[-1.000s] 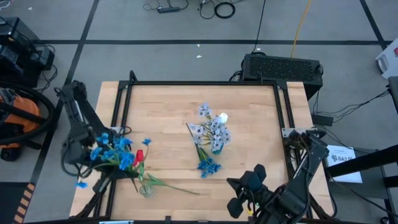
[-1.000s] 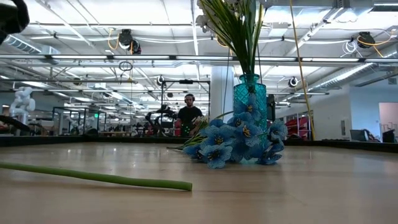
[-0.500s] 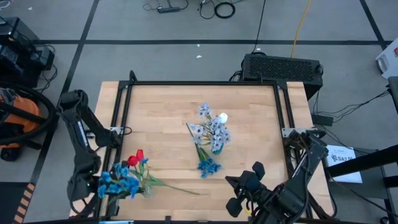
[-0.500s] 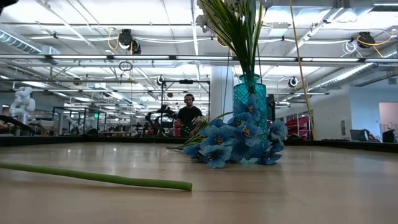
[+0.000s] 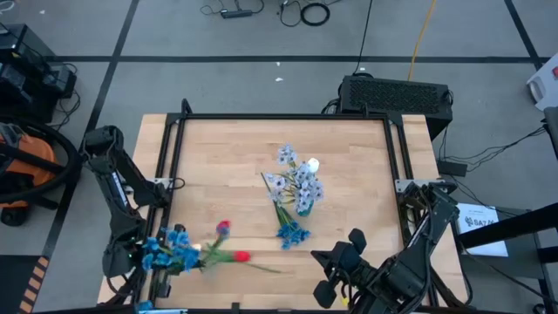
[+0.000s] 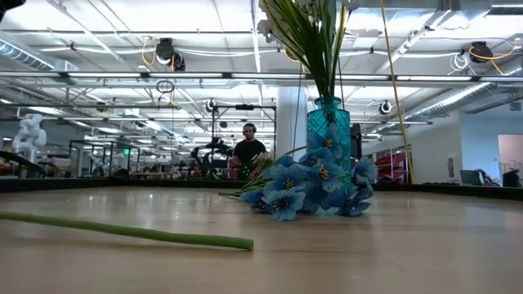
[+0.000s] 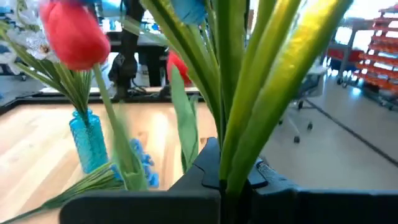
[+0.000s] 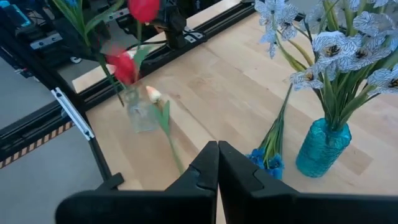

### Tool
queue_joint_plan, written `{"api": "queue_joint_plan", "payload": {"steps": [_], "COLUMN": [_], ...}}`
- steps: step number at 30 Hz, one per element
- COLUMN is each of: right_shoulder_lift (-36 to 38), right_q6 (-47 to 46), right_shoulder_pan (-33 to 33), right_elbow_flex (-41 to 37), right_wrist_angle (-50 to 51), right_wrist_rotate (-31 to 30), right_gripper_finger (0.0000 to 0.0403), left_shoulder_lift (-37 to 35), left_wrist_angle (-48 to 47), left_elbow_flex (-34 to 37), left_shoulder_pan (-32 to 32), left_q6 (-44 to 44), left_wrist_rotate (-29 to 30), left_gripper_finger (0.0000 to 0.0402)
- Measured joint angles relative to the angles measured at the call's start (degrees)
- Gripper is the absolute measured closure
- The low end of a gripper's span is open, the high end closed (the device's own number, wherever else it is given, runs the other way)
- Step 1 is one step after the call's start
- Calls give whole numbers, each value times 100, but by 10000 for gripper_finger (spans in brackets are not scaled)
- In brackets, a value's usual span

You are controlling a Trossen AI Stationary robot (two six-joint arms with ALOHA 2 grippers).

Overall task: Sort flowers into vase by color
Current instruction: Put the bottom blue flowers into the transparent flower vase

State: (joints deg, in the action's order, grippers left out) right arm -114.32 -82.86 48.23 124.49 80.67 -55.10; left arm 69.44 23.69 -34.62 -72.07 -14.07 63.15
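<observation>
The left arm bends down along the table's left edge, its left gripper (image 7: 233, 180) at the near left corner, fingers clamped on a bunch of flower stems (image 7: 249, 99). The right arm folds low at the near right corner, its right gripper (image 8: 217, 163) pressed together, holding nothing.

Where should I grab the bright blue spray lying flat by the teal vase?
Grip the bright blue spray on its green stem, above the blooms, coming straight down from overhead. It lies flat on the table, blooms toward the near edge, stem running up toward the teal vase, so set the jaws across the stem, clear of the vase.
</observation>
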Motion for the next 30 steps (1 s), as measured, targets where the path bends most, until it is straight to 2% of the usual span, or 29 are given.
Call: {"api": "queue_joint_plan", "payload": {"steps": [11, 21, 26, 30], "right_shoulder_lift": [4, 4, -90, -251], "right_q6": [-42, -15, 110, 95], "right_shoulder_pan": [-115, -436, -585, -692], "right_elbow_flex": [0, 0, 7, 7], "right_wrist_angle": [-371, -882, -1148, -1305], "right_wrist_rotate": [103, 78, 69, 106], "right_gripper_finger": [403, 403, 403, 403], "left_shoulder_lift": [-334, -1663, -2158, -2383], "left_wrist_angle": [474, -652, -579, -169], "left_elbow_flex": [17, 144, 530, 722], "left_shoulder_pan": [-11, -286, -131, 96], "left_q6": [1266, 1612, 1693, 2077], "left_wrist_rotate": [-325, -417, -835, -1416], "left_gripper_finger": [399, 399, 399, 399]}}
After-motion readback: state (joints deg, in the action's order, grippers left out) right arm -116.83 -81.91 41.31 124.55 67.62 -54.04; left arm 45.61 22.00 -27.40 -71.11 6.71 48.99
